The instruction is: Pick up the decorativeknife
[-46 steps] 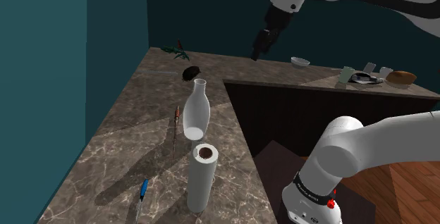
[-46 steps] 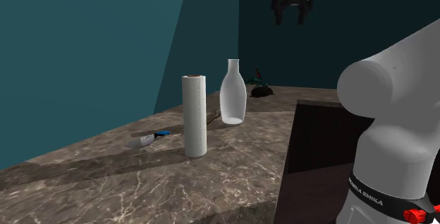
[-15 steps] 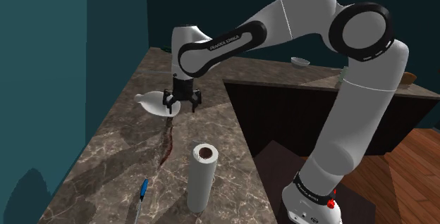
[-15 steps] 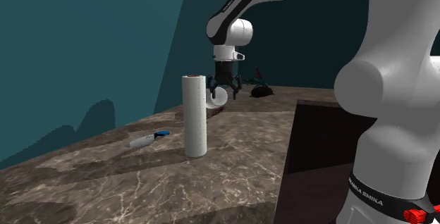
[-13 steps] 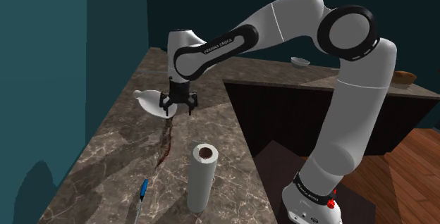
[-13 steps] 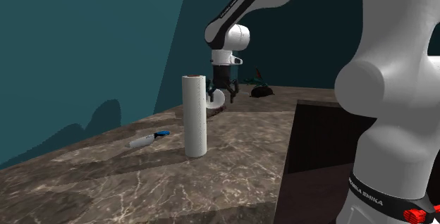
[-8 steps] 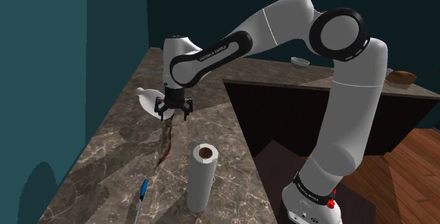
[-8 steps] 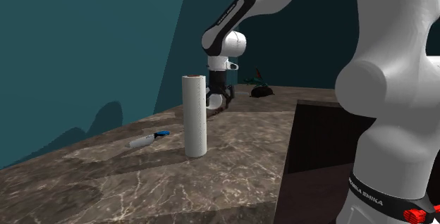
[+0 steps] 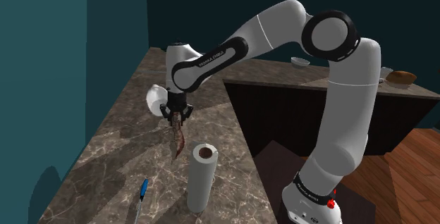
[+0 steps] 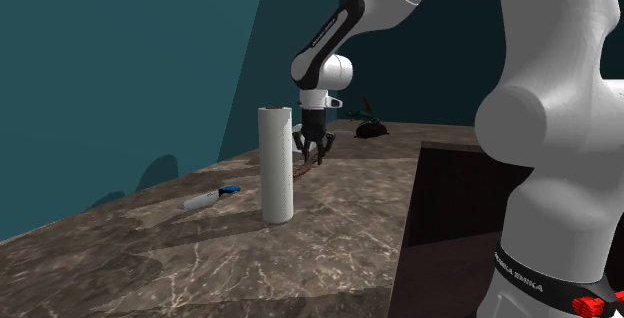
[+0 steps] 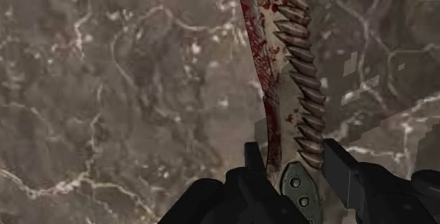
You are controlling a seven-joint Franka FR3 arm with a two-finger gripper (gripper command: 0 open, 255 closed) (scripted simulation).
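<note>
Clasping knife (image 11: 282, 82), gripper (image 11: 293, 156); spikes in wrist view

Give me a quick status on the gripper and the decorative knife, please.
Gripper shut on decorative knife, near its handle. Blade lies nearly flat along counter. White bottle lies beside gripper; paper roll stands close to blade.

on the counter (image 9: 120, 145) the paper roll (image 9: 201, 180) stands upright. in the shoulder view a small knife (image 9: 143, 189) lies on the counter to the roll's left, slightly nearer the camera. just behind the roll and a little left, the decorative knife (image 9: 177, 139) lies nearly level, its handle clasped in the gripper (image 9: 174, 117). a bottle (image 9: 154, 97) sits farther behind the roll, left of the gripper. a bowl (image 9: 300, 62) sits well behind the roll, to its right, on another counter.
</note>
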